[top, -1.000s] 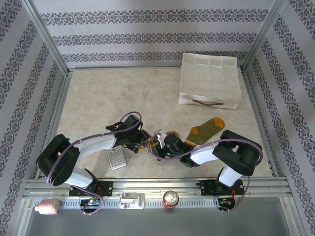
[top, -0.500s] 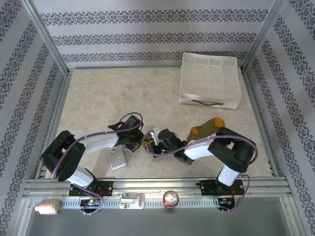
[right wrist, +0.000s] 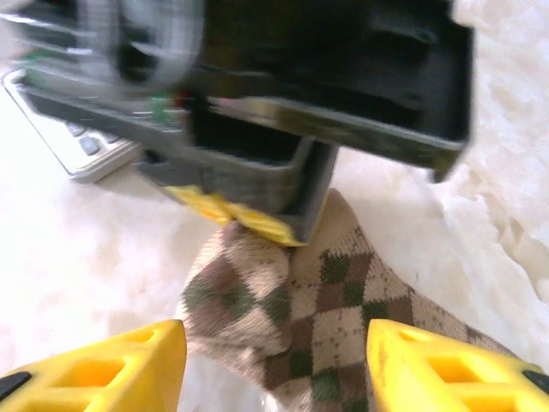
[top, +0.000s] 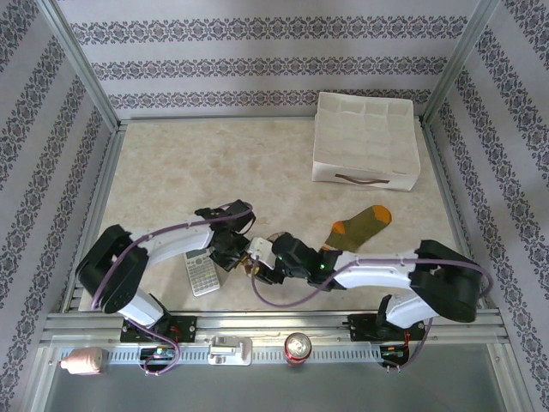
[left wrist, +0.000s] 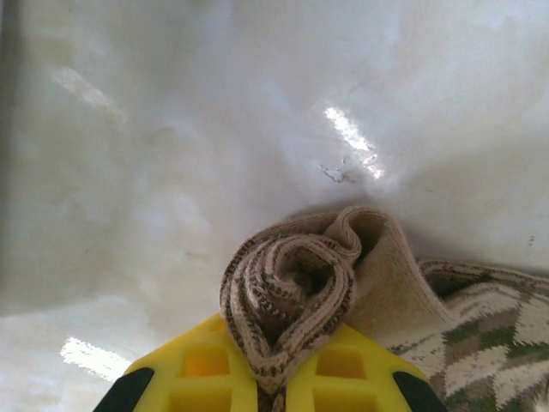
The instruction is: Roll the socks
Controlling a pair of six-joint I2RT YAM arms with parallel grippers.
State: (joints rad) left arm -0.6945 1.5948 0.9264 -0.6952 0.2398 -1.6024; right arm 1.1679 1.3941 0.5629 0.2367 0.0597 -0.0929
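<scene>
1. At the far right of the counter point(top: 189, 172) sits a white fabric box point(top: 364, 146) with a dark handle on its near wall. Its open top shows white creased lining divided into cells.
2. Olive green sock point(top: 360, 227) lies flat on the counter, near the box's near side but apart from it. Its long axis is diagonal, with the orange toe pointing far-right and the orange heel toward near-left.
3. Argyle sock point(left wrist: 292, 292) lies at centre near, between the two arms. One end is wound into a tight spiral, and the flat patterned part trails off to the right in the left wrist view. The arms hide most of it from above, so I cannot tell its long axis there.
4. Left end effector point(left wrist: 273, 365) has its yellow fingers closed on the spiral end and pinches it from both sides.
5. Right end effector point(right wrist: 273, 343) is spread wide. Its fingers straddle the flat part of the argyle sock and grip nothing.
6. Grey calculator point(top: 202, 273) lies just left of the left end effector.
</scene>
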